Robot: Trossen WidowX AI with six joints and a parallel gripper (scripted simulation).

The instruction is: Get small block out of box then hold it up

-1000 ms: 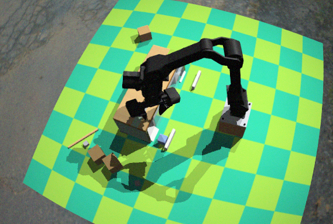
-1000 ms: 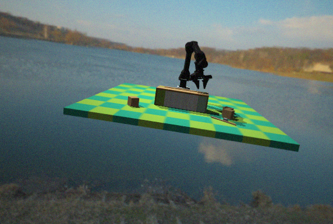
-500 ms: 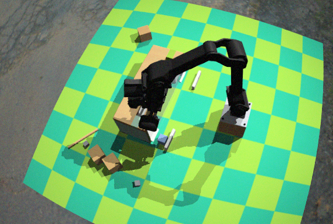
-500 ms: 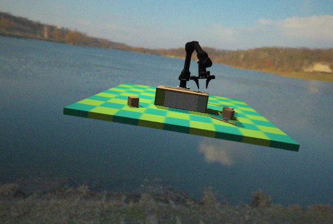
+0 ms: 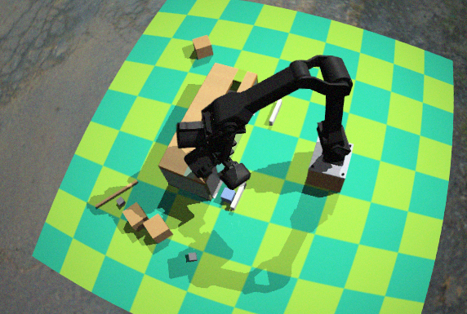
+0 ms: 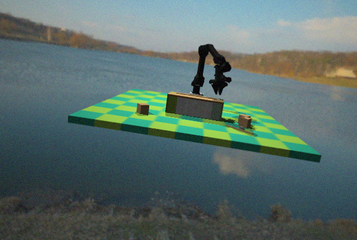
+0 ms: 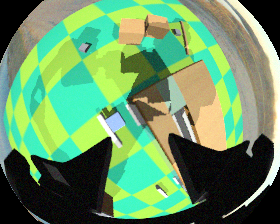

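Gripper above the worktop, block out of the box.
The spread fingers (image 5: 222,167) (image 6: 220,93), gripping nothing, hang above the small blue block (image 5: 228,195) (image 7: 115,122), which lies beside a white strip (image 5: 238,196) (image 7: 110,130).

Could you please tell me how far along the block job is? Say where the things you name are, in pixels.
The blue block (image 5: 228,195) (image 7: 115,122) is already out, on the table beside the box (image 5: 216,86) (image 6: 195,107) (image 7: 203,82). Nothing is in hand: the gripper (image 5: 222,173) (image 6: 219,93) (image 7: 140,139) hangs open above the table. Gripping the block and holding it up, clear of the box, remain.
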